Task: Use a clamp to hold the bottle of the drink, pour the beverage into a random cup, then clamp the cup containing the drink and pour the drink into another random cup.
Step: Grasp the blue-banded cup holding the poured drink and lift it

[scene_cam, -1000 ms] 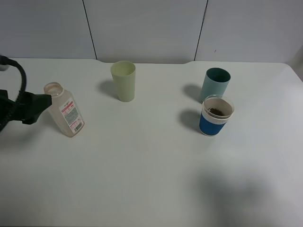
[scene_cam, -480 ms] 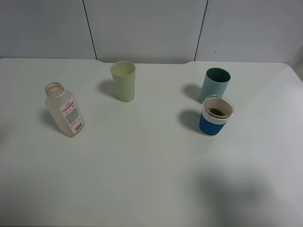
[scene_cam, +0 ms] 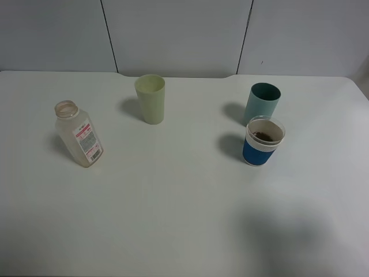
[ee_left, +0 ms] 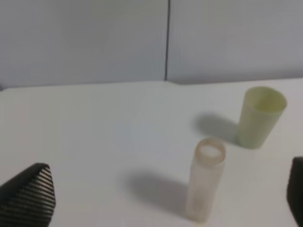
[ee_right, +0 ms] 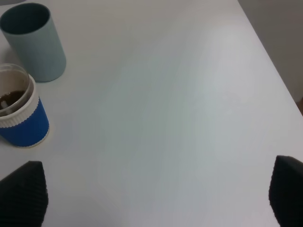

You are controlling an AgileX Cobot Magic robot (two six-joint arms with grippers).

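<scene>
The blue-banded cup (scene_cam: 263, 144) stands upright on the white table (scene_cam: 173, 208), a shallow pool of dark brown beverage (scene_cam: 264, 136) showing at the bottom of its pale interior. Just behind the cup, on the side toward the grey panelled wall (scene_cam: 173, 34), sits the teal tumbler (scene_cam: 262, 103), upright; whether the two touch cannot be told. Well apart from the cup, to its left in the high view and a little farther back, stands the pale yellow-green tumbler (scene_cam: 150, 99). Farther left again, about level with the cup, the bottle (scene_cam: 79, 135) stands upright with its wide mouth uncapped and its white-and-red label facing forward.

The right gripper (ee_right: 158, 189) hangs with its ribbed black jaws spread wide and nothing between them, the cup off to one side beyond one fingertip (ee_right: 26, 194). The left gripper (ee_left: 168, 189) is likewise spread wide and holds nothing; the bottle stands apart from it, ahead of the gap between its jaws, far from the cup.
</scene>
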